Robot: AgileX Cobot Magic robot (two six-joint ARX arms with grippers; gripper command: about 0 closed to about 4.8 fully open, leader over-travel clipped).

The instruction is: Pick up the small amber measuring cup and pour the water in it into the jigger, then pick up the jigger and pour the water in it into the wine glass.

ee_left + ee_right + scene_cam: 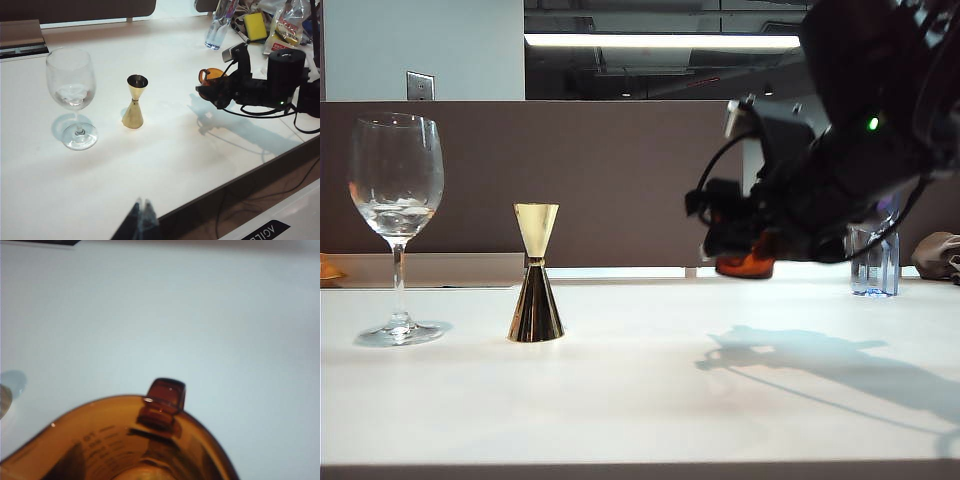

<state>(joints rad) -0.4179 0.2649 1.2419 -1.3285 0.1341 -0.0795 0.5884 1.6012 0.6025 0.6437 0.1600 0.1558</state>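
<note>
Behind the white worktop [640, 400] ran a brown partition. From the exterior camera I saw the wine glass [396, 225] at nine o'clock, the jigger [536, 275] beside it, and my right claw [740, 250] at three o'clock, closed on the small amber measuring cup [745, 265] above the surface. On the left wrist camera, the left claw [140, 220] hung at six o'clock, its tips nearly together, holding nothing. On the right wrist camera, the cup's rim and handle filled the foreground.
</note>
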